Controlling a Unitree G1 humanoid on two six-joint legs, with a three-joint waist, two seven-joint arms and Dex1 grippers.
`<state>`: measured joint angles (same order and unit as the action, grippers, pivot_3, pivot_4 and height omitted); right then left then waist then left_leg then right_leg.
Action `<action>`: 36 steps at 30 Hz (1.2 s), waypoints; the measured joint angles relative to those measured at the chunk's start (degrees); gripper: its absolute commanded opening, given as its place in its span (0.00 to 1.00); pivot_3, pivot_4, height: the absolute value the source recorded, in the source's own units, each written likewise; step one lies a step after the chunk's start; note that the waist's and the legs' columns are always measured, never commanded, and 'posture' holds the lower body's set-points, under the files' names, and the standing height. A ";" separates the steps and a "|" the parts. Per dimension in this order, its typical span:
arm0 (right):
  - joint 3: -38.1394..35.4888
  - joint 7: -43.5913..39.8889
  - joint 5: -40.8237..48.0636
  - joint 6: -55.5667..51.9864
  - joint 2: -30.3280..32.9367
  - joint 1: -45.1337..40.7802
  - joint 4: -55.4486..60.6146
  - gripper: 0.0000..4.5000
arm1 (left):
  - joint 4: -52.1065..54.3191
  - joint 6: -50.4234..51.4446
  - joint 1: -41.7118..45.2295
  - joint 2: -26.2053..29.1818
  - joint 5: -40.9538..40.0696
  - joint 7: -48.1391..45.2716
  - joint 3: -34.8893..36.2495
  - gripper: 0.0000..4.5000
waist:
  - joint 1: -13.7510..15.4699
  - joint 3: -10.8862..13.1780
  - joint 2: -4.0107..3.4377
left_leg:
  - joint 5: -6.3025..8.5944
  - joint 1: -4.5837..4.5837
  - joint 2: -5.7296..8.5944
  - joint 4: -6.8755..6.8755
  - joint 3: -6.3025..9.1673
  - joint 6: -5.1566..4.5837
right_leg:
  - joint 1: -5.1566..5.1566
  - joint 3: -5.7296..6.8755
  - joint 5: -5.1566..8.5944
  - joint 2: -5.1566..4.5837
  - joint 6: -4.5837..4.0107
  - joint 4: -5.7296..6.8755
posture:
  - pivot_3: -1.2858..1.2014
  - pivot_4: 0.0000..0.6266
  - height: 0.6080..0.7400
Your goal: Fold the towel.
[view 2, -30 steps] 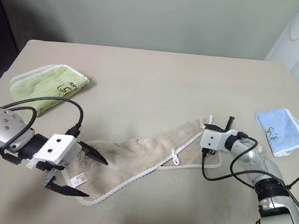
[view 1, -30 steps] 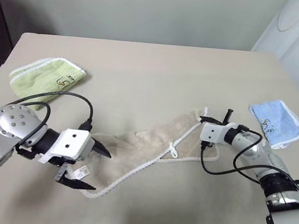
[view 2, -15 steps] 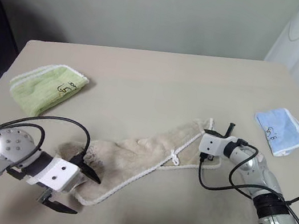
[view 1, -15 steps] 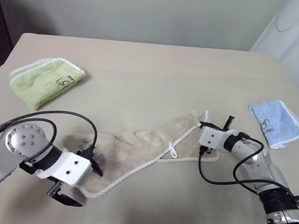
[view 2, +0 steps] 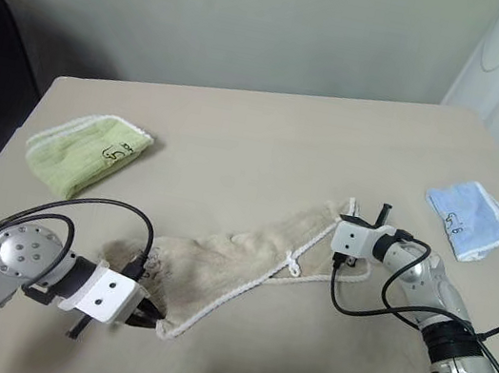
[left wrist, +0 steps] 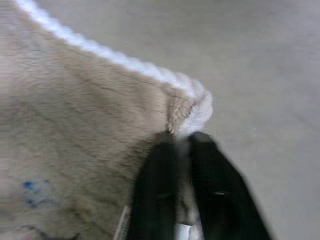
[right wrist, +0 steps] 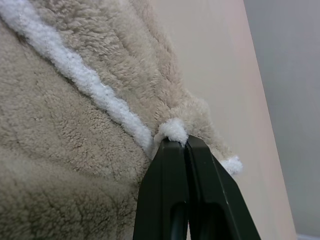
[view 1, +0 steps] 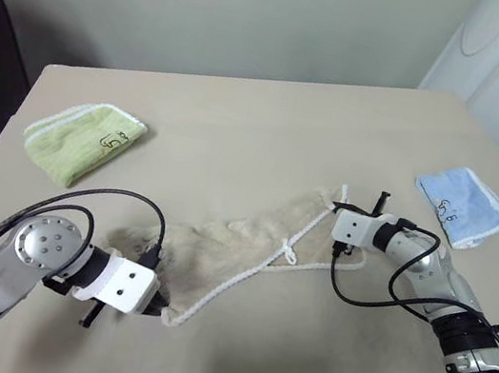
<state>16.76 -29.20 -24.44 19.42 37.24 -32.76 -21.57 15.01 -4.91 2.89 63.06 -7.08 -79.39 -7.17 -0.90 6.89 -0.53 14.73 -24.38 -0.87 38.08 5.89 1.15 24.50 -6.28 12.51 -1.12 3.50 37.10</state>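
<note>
**Both grippers clamped on opposite ends of the beige towel**

The beige terry towel point(view 1: 250, 240) lies stretched in a loose diagonal band across the middle of the tan table point(view 1: 242, 118), running from the near left up toward the far right. Its white stitched edging trails along the near side, and a small white loop point(view 1: 289, 249) sits about midway along that edge.

The left gripper point(view 1: 156, 303) is low at the towel's near-left corner. In the left wrist view its two black fingers point(left wrist: 159, 190) are pressed together with the corner of the cloth and its white edging pinched between them; a small blue embroidered mark point(left wrist: 32, 192) shows on the pile just beside them.

The right gripper point(view 1: 347, 207) is at the towel's far-right end. In the right wrist view its fingers point(right wrist: 167, 190) are closed tight on a bunched bit of white edging at the corner, with the cloth folded up around the pinch.

A folded green towel point(view 1: 84, 140) with white edging lies on the far left of the table, well apart from the beige one. A folded light blue towel point(view 1: 459, 206) lies at the right side of the table, near the right arm but not touching it.
</note>
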 measured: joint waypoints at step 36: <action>-13.38 -1.75 9.83 -0.06 15.76 -21.10 -15.72 0.00 | -41.70 26.25 55.15 -25.57 -23.29 36.18 21.98 0.01 | -0.35 0.08 0.04 | -0.64 -0.61 -0.01 -0.12 -0.24 0.64 | 0.61 -0.09 -0.16 -0.02 0.29 -0.45 | 0.52 0.24 1.00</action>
<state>3.38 -30.94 -14.60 19.36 53.00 -53.87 -37.29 -26.69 21.34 58.04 37.49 -30.37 -43.21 14.81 -1.26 6.97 -0.49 14.09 -24.99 -0.87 37.96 5.65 1.78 25.12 -6.37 12.35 -1.13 3.79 36.65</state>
